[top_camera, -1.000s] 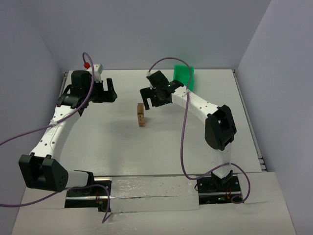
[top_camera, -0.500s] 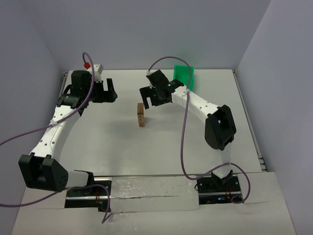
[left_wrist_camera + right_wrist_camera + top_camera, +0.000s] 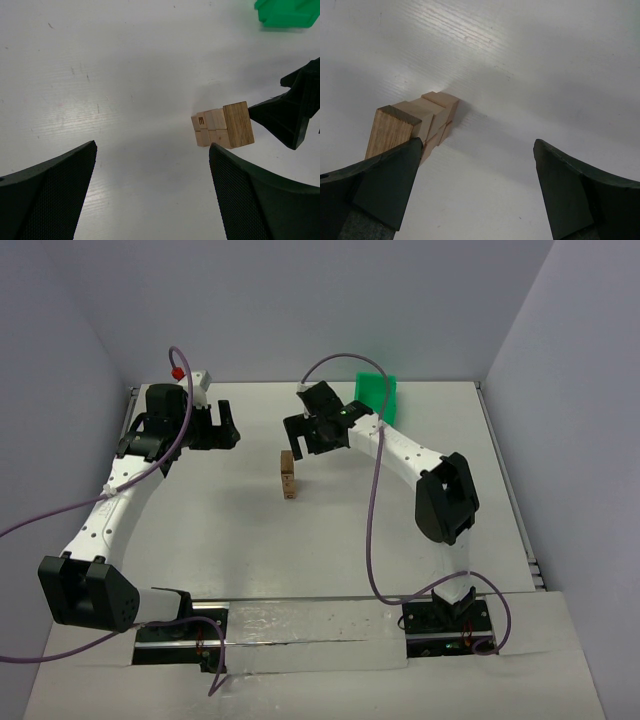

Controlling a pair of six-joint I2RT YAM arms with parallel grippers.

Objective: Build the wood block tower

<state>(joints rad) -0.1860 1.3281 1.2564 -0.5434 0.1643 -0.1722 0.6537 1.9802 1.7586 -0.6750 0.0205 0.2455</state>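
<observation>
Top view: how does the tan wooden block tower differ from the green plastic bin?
The tan wooden block tower is a narrow column of stacked cubes; the green plastic bin is wider. The tower stands mid-table, fully visible; the bin sits at the far edge, partly hidden behind the right arm. Both rest on the white table.

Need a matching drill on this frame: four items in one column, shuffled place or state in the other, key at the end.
Items
1. tower
2. green bin
3. left gripper
4. right gripper

Place or state
A. open, close by the tower's top
B. at the far edge of the table
C. upright mid-table, gripped by nothing
D. open, far left, well apart from the tower

Pairs: 1-C, 2-B, 3-D, 4-A
</observation>
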